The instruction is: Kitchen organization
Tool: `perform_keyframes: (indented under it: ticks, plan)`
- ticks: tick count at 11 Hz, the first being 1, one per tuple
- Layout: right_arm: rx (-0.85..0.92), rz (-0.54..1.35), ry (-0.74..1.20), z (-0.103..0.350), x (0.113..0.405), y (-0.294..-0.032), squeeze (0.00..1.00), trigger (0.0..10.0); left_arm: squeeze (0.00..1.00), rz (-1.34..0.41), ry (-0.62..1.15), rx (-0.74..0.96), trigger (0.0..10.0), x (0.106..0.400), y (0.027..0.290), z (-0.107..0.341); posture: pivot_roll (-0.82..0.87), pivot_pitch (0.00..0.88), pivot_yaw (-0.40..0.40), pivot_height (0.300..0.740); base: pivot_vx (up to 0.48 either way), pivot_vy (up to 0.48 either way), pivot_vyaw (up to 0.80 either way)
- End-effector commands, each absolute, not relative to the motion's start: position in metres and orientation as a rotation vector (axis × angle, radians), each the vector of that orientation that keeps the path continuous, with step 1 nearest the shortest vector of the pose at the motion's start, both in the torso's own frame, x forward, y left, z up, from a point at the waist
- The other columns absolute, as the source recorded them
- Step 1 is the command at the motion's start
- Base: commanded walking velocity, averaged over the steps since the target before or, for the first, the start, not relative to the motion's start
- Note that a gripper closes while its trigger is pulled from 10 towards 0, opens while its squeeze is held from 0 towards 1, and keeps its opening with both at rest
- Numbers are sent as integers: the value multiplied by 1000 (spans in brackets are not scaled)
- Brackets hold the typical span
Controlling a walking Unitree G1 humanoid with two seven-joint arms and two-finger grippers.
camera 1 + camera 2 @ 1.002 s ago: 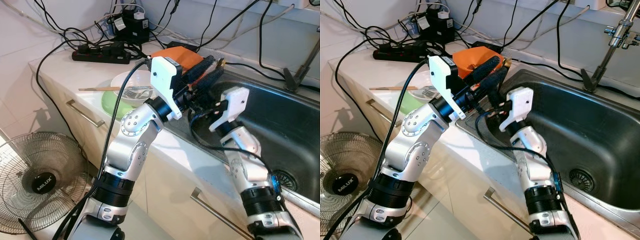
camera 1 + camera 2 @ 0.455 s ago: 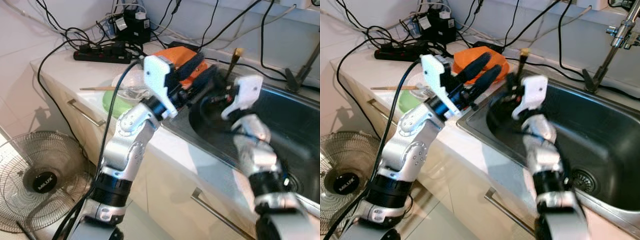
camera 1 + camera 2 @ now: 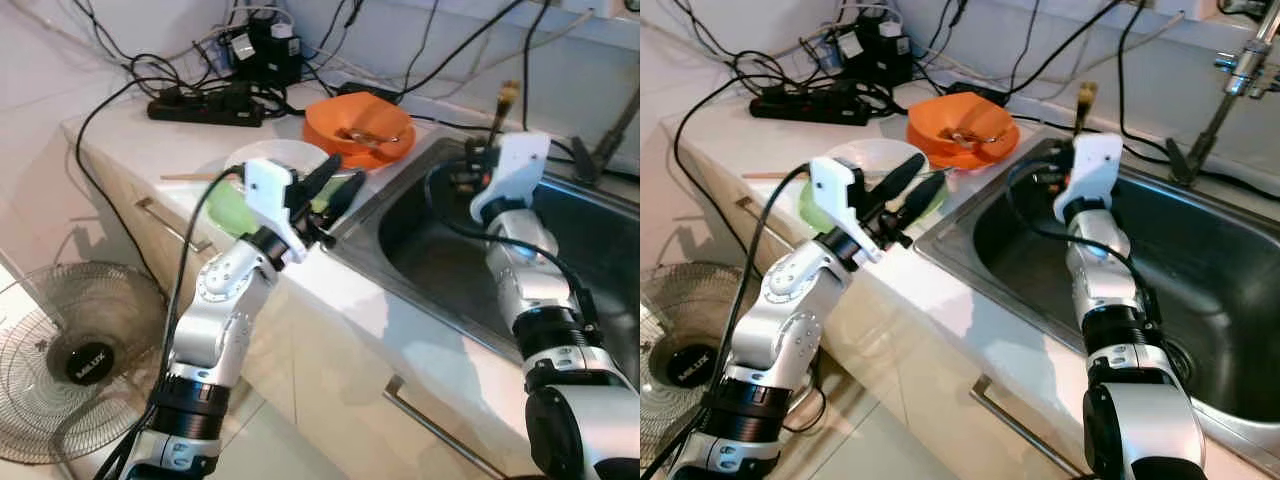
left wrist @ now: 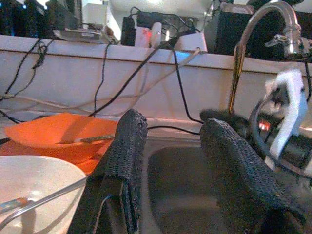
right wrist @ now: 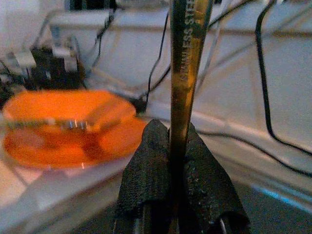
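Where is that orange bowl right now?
The orange bowl sits on the counter at the sink's back left corner, behind the white bowl, with the right hand raised beside it.

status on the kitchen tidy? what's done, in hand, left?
Done: nothing clearly put away that I can confirm.
In hand: right gripper is shut on a metal utensil handle, held upright above the sink.
Left: orange bowl with cutlery in it, and the white bowl on a green plate sit on the counter beside the sink; left gripper hovers open near them.
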State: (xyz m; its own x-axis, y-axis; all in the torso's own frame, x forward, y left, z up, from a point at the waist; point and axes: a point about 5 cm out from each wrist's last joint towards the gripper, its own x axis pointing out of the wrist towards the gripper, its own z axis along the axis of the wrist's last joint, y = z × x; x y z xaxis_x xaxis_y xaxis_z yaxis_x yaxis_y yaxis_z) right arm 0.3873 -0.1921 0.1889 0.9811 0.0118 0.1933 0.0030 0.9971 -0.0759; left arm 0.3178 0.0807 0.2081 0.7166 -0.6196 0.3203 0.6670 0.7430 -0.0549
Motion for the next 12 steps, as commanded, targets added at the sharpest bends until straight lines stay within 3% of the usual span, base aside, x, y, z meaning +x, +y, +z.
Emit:
perform_keyframes:
  ticks: [1, 5, 12]
  plan:
    - [-96, -24, -184, 194, 392, -196, 0, 10000, 0, -704, -259, -165, 10000, 319, 81, 202, 201, 0, -13, 740, 0, 0, 0]
    - [-204, -98, 48, 168, 395, -210, 0, 10000, 0, -768, -115, -115, 10000, 312, 71, 175, 200, 0, -14, 740, 0, 0, 0]
    - [-190, -44, 257, 134, 391, -193, 0, 10000, 0, -764, 7, -25, 10000, 316, 58, 155, 209, 0, -14, 740, 0, 0, 0]
